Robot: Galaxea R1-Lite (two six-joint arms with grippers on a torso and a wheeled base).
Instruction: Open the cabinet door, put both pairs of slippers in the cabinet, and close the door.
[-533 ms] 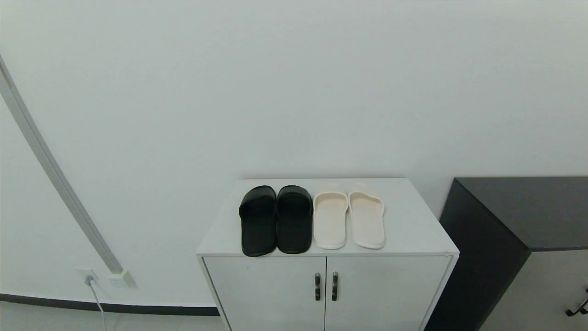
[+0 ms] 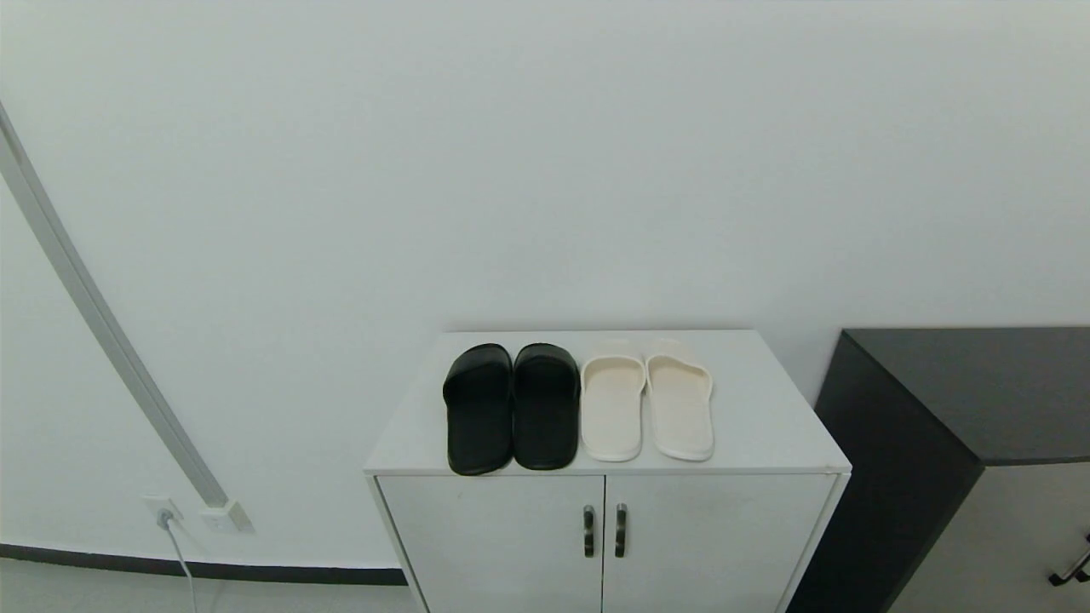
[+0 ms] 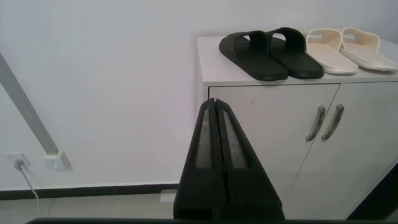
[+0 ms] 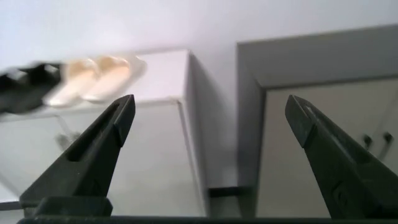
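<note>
Opening is the step in hand, I judge, and it is not yet begun: both doors of the white wooden two-door cabinet (image 2: 494,545) are closed. The left gripper (image 3: 216,134) hangs before the left door, its black fingers pressed together on nothing. On the cabinet top the black rubber slide slippers (image 2: 511,407) stand just beside the cream foam slippers (image 2: 647,407). Below them, the left dark metal handle (image 2: 588,530) and the right dark metal handle (image 2: 621,529) flank the centre seam. The right gripper (image 4: 208,106) is spread wide, facing the gap between the white cabinet and a dark grey cabinet (image 2: 937,409). The next move probably calls for hooking a handle and swinging that door outward.
</note>
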